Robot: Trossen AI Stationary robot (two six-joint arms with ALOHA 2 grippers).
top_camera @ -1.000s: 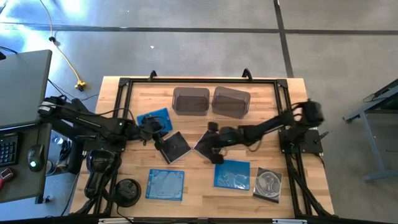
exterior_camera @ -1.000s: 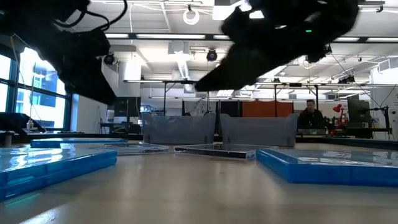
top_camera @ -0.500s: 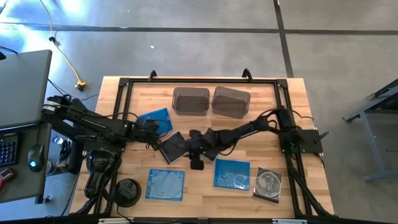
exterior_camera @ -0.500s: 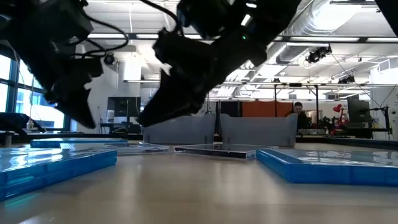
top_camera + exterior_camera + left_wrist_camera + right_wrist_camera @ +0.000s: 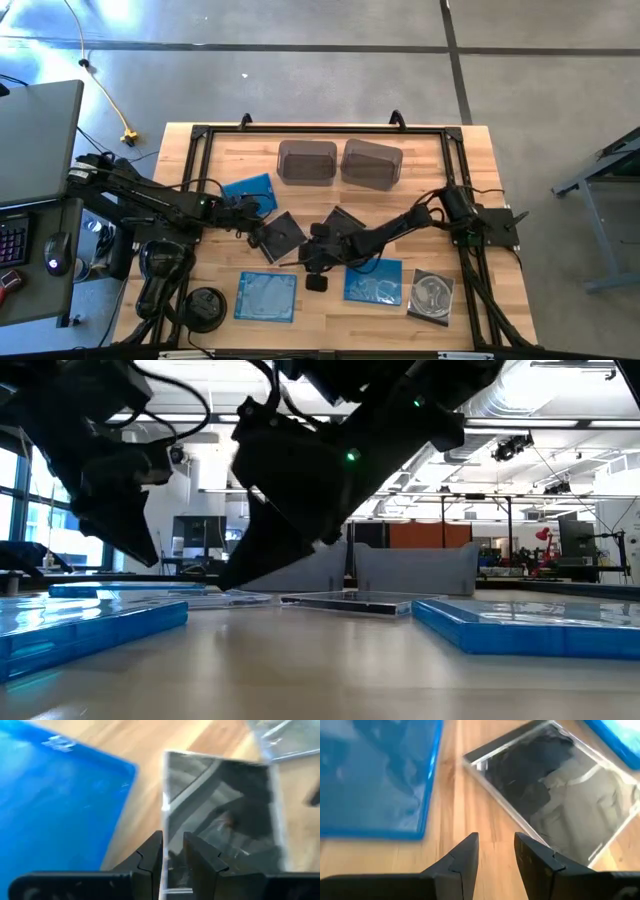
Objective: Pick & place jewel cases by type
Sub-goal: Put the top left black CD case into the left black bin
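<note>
Two dark jewel cases lie flat at mid-table, one [image 5: 280, 236] left of the other [image 5: 344, 222]. Three blue cases [image 5: 248, 193] [image 5: 267, 297] [image 5: 374, 280] and a clear case with a silver disc [image 5: 432, 296] lie flat around them. My left gripper [image 5: 257, 228] [image 5: 172, 857] hovers over the left dark case's [image 5: 225, 815] left edge with a narrow gap between its fingers. My right gripper [image 5: 303, 258] [image 5: 496, 852] is slightly open, low over bare wood just near of that case [image 5: 560, 805].
Two smoky grey bins [image 5: 307, 161] [image 5: 372, 163] stand side by side at the far edge. A round black object [image 5: 205, 305] sits at the near left corner. Both arms crowd the table's middle. A black frame [image 5: 200, 135] rims the table.
My right arm has swung from the table's middle toward its left and near side and has come down, so its gripper is now beside the left dark case. My left gripper has edged toward that same case. No case has moved.
</note>
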